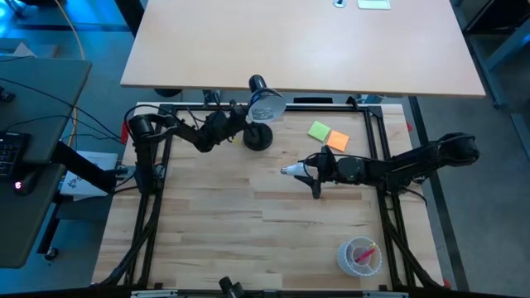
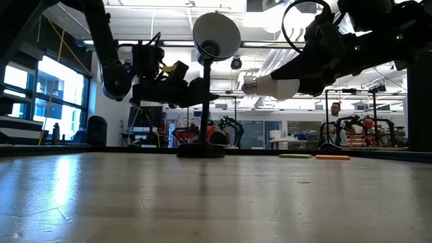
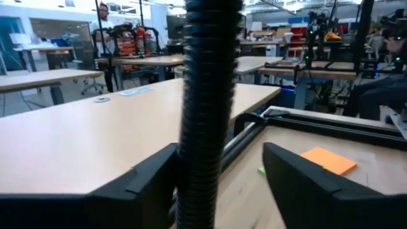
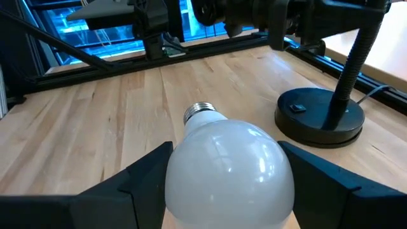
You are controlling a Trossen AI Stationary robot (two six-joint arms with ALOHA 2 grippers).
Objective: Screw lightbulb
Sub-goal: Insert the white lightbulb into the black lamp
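High view: the right gripper point(image 1: 308, 170) is over the middle of the table point(image 1: 207, 240), holding the lightbulb point(image 1: 292, 171) clear of the surface with its screw base pointing left. The left gripper point(image 1: 234, 124) is at the far edge, against the neck of the black desk lamp point(image 1: 258, 137), whose head point(image 1: 267, 107) tilts rightward. Two sticky notes point(image 1: 329, 135) lie at far right; a clear cup point(image 1: 359, 254) stands near right.

Low view: the bulb point(image 2: 273, 87) hangs well above the table, base aimed toward the lamp head point(image 2: 216, 34), not yet touching it.

Left wrist view: the ribbed lamp neck point(image 3: 205, 108) stands between the left fingers point(image 3: 137, 184). They are still half open around it, and contact is not plainly shown.

Right wrist view: the right fingers point(image 4: 130, 184) press both sides of the frosted globe point(image 4: 229, 172), closed upon it.

Assessment: the bulb is likely light, smooth and breakable. Hold should stay on the globe's widest part, with moderate pressure, leaving the threads free.
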